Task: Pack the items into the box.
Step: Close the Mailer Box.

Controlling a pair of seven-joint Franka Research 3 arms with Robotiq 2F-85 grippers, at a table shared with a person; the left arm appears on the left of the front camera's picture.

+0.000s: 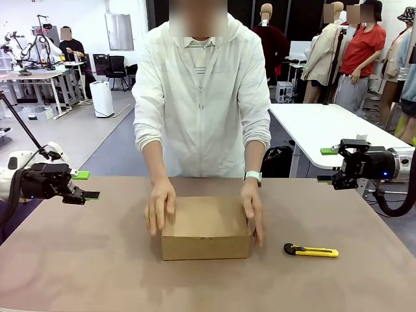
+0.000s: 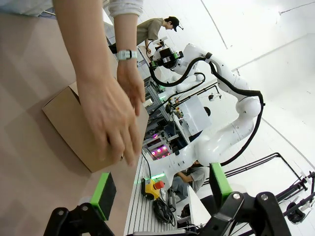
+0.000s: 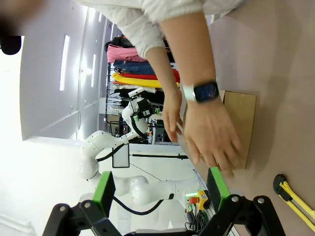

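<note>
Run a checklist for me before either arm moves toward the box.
1. Left pincer open and holding nothing: ok.
2. Right pincer open and holding nothing: ok.
3. Both pincers well clear of the box, out at the table's sides: ok.
4. Person's hands off the box: not ok. One hand and the other hand press on its two sides.
5. Box lid closed: ok, the flap lies flat on top.
6. Items packed inside the box: cannot tell with the lid shut.
7. Utility knife out of the way: ok, it lies apart from the box on the robot's right.
</note>
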